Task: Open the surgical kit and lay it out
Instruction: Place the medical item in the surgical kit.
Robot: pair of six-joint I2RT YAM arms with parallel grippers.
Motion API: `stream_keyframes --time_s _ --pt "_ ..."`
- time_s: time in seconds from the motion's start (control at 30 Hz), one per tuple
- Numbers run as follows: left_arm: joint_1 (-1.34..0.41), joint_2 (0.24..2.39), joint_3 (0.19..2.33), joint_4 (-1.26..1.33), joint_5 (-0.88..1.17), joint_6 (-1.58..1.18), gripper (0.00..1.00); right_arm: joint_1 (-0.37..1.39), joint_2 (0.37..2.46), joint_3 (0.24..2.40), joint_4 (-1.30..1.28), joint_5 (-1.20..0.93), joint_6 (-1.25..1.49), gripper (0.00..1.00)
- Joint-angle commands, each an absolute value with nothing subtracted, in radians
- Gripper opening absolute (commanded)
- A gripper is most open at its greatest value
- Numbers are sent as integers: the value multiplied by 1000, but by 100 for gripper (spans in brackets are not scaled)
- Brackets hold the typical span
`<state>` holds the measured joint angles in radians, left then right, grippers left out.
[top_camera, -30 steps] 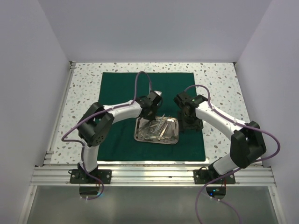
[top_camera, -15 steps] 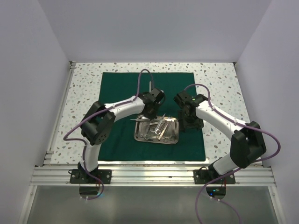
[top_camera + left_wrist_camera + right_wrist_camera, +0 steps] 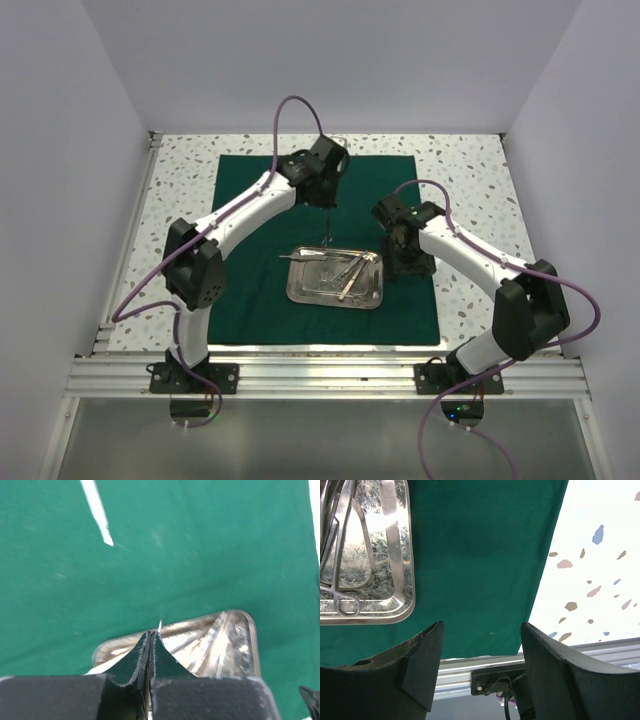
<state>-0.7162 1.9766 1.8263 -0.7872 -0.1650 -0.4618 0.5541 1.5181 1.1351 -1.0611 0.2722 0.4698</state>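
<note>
Nearest, the small rectangular shiny steel tray (image 3: 303,292) sits on the flat dark green cloth drape (image 3: 250,190). Slim silver instruments (image 3: 345,272) lie crossed inside it. They look light, stiff and slippery, best pinched mid-shank or at the ring handles. Just right of the tray, the right gripper (image 3: 481,629) hovers wide open and empty. Farther off, the left gripper (image 3: 151,637) hangs above the drape beyond the tray, its fingers pressed together on one thin silver instrument (image 3: 160,626).

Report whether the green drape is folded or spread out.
Spread. The drape lies flat as one full rectangle on the table, with the steel tray sitting uncovered on top.
</note>
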Motion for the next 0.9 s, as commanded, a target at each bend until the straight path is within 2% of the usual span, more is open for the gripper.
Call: stream_keyframes --time_s 0.0,0.17,0.37,0.63,0.73,0.87 --pt "-634 1979 1914 -827 -209 -393 0 545 1514 1155 -1068 301 462 66" --pt "-529 2057 2101 -831 -206 -310 0 543 1517 1161 -1071 301 459 66" --pt "-437 2143 2221 -818 -195 -184 0 542 1532 1172 -1072 296 460 66" --pt "-322 2120 2160 -733 -132 -80 0 540 1548 1169 -1075 293 459 65" --pt "-278 2085 2099 -706 -30 -22 0 538 1560 1169 -1071 282 457 65" --pt "-191 2028 2016 -690 232 92 0 538 1580 1181 -1074 278 451 64"
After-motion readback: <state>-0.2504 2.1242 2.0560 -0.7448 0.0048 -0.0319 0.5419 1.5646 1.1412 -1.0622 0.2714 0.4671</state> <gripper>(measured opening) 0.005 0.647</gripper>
